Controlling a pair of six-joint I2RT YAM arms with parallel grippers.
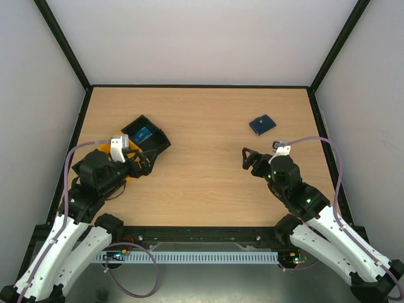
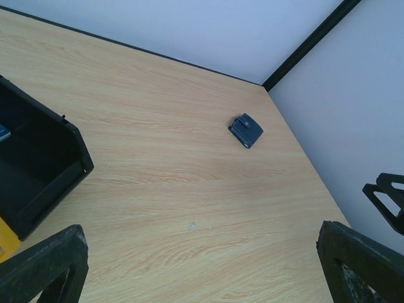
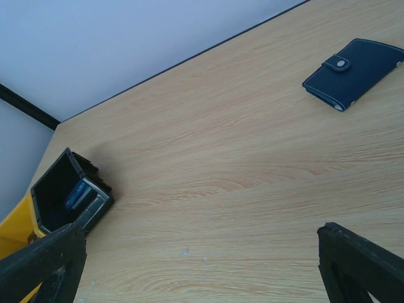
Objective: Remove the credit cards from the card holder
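Card holder (image 1: 262,124) lies closed, tab fastened, at the far right of the table (image 1: 202,183), apart from both arms. Your left gripper (image 2: 201,230) and right gripper (image 3: 201,230) stand wide open, holding nothing. A blue card (image 1: 142,134) sits inside the black tray (image 1: 162,137) beside your left gripper.

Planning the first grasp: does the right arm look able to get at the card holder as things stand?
Probably yes: the closed card holder lies on bare table just beyond the open right claw, nothing between.
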